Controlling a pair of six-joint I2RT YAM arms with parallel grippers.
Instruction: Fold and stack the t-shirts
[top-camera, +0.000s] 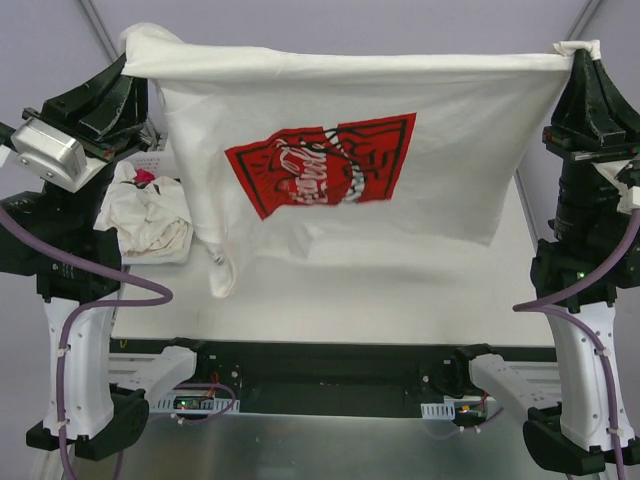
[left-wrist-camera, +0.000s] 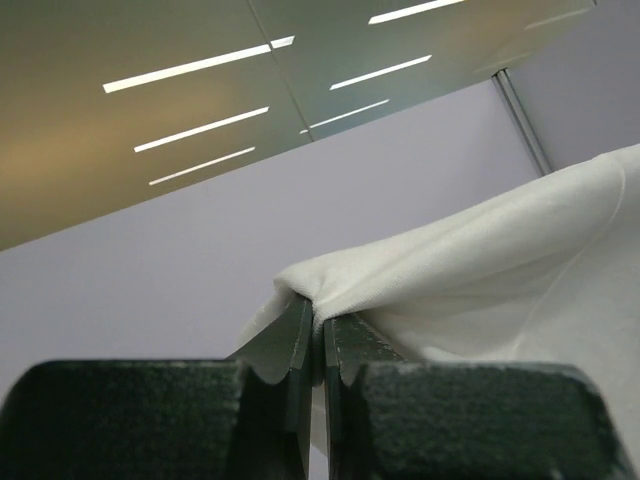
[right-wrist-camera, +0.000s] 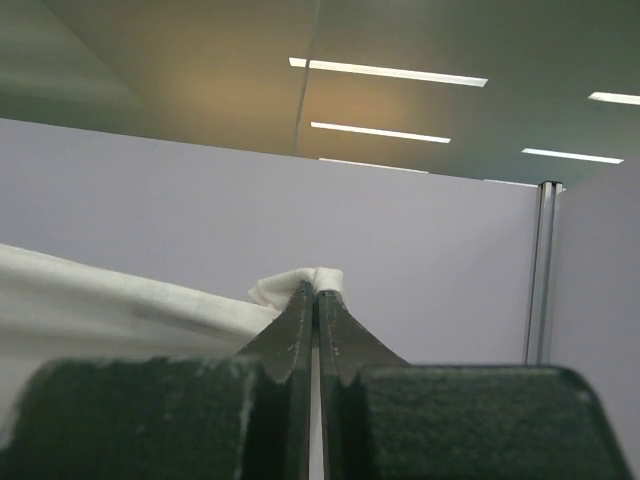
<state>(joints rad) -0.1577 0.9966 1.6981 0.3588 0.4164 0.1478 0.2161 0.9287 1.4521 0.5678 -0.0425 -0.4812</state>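
Observation:
An off-white t-shirt (top-camera: 460, 140) with a red and white print (top-camera: 320, 165) hangs spread in the air above the table, its top edge pulled taut between both arms. My left gripper (top-camera: 133, 58) is shut on the shirt's upper left corner, where cloth (left-wrist-camera: 480, 270) bunches over the left gripper's (left-wrist-camera: 320, 315) fingertips. My right gripper (top-camera: 580, 50) is shut on the upper right corner; a small fold of fabric (right-wrist-camera: 300, 283) pokes out above the right gripper's (right-wrist-camera: 317, 290) tips. A sleeve (top-camera: 224, 270) dangles low at the left. More crumpled t-shirts (top-camera: 150, 220) lie heaped on the table's left side.
The white table (top-camera: 400, 300) lies under the hanging shirt. A small red spot (top-camera: 146, 178) shows on top of the crumpled heap. Both arm bases (top-camera: 330, 380) stand along the near edge. Grey partition walls enclose the back.

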